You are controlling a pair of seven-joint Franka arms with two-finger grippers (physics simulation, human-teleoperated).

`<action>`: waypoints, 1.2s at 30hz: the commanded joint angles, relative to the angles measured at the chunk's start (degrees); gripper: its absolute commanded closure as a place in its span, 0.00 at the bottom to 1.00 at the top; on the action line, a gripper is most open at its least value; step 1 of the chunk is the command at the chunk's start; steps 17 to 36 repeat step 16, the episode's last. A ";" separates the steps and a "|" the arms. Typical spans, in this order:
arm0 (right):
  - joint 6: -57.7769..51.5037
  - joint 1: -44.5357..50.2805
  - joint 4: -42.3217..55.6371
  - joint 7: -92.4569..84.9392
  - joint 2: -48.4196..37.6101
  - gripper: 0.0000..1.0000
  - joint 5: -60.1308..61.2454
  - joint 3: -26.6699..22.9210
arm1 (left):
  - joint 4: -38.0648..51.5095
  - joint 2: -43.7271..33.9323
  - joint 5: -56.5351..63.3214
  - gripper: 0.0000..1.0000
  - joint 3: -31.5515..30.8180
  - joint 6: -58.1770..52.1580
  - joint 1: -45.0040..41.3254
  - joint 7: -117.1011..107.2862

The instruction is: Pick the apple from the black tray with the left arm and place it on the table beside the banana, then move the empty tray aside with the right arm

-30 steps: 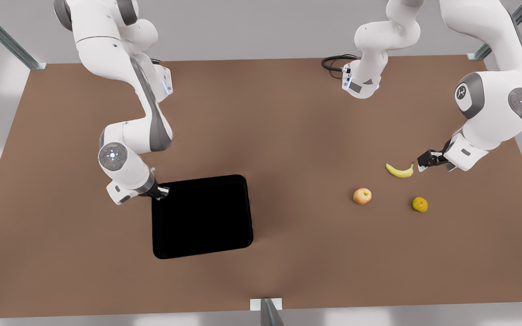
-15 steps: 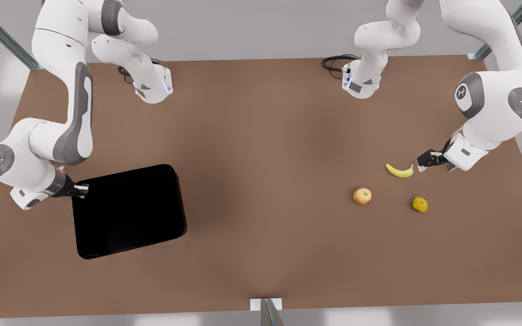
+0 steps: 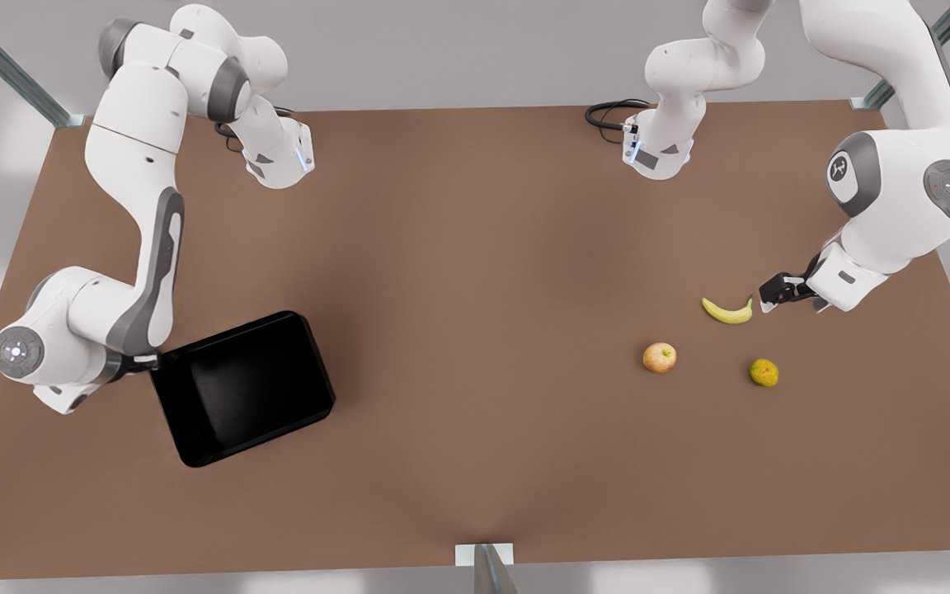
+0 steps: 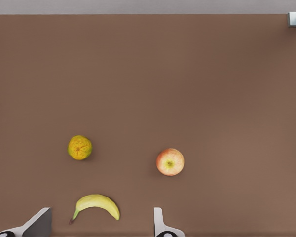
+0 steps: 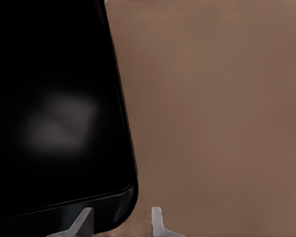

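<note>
The right gripper (image 3: 145, 360) pinches the shiny black tray (image 3: 248, 388) by its rim to drag it aside, while the left gripper (image 3: 772, 293), fingers spread and empty, waits by the small curved yellow banana (image 3: 726, 311), and the little pink-yellow apple (image 3: 659, 357) lies nearby on the brown table (image 3: 475, 247).

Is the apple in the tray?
No, the apple lies on the bare table near the banana, far from the tray.

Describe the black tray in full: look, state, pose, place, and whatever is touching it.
The black tray is a glossy rectangle with rounded corners and low raised walls, and it is empty. It sits on the brown table at the front view's left, turned at an angle to the table's edges. The right hand is at its rim, one finger over the near wall at a rounded corner, the other finger outside it. The tray looks slightly tilted, though that is hard to confirm.
</note>
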 commanded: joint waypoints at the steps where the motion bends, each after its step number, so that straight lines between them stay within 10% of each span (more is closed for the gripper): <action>1: -1.32 0.08 2.14 -12.05 -0.26 0.00 3.85 -0.03 | 0.03 -0.05 0.45 0.00 -0.03 -0.02 0.04 -0.02; 3: -11.69 0.08 11.80 -3.18 -1.58 0.00 3.76 2.78 | 0.03 -0.05 0.45 0.00 -0.03 -0.02 0.04 -0.02; 7: -12.66 -18.37 19.54 10.37 -5.71 0.00 -10.56 36.44 | 0.12 -0.05 0.45 0.00 -0.12 -0.02 -0.05 0.07; 36: -12.14 -17.76 19.63 13.80 -6.59 0.00 -12.06 37.15 | 2.58 1.71 0.63 0.00 -0.12 0.07 -0.93 0.16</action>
